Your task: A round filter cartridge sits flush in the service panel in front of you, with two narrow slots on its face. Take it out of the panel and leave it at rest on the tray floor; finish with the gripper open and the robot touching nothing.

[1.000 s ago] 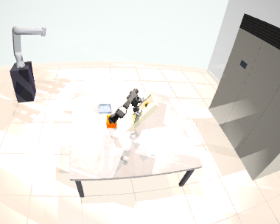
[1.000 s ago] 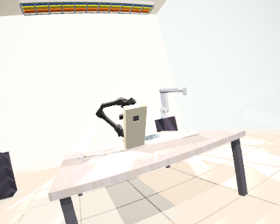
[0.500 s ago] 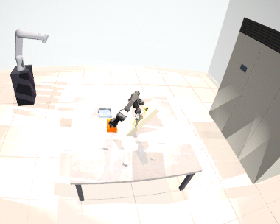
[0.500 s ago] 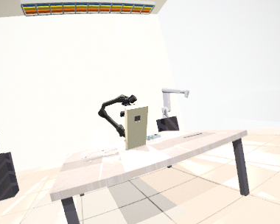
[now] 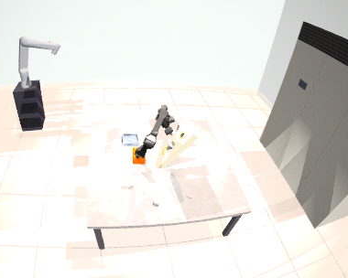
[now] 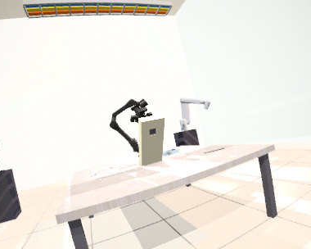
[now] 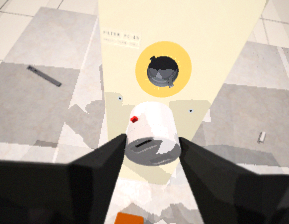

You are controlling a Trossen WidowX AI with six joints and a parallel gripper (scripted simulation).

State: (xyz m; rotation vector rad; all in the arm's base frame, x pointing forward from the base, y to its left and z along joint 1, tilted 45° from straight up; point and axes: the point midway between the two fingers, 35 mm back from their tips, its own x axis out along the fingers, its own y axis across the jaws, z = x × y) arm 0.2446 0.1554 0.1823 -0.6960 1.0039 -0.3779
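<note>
Nearest me in the wrist view, my fingers are closed on the cartridge (image 7: pixel 153 124) (image 5: pixel 170 144), one pad on either side near its slotted face. The slots face back toward me, with a red mark on the white side wall, and the body points away from the fingers toward the panel (image 7: pixel 145 15) (image 6: pixel 150 143) (image 5: pixel 178 151). It is out of its hole.

Just beyond the fingertips, above the cartridge in my view, the panel's round socket (image 7: pixel 163 71) gapes inside its yellow ring (image 7: pixel 142 70). Farther off, on the table (image 6: pixel 174 180) (image 5: pixel 126 210), the tray (image 5: pixel 130 140) (image 6: pixel 170 151) sits to one side of the panel, near the arm's orange base (image 5: pixel 135 160) (image 7: pixel 129 219).

For the carry, I'd keep this squeeze steady and back off from the panel before swinging over, since the grip looks to be only on the front end and a knock could twist the cartridge. Over the tray I should lower until it rests on the floor, then open gently and retreat straight, so no pad drags it.
</note>
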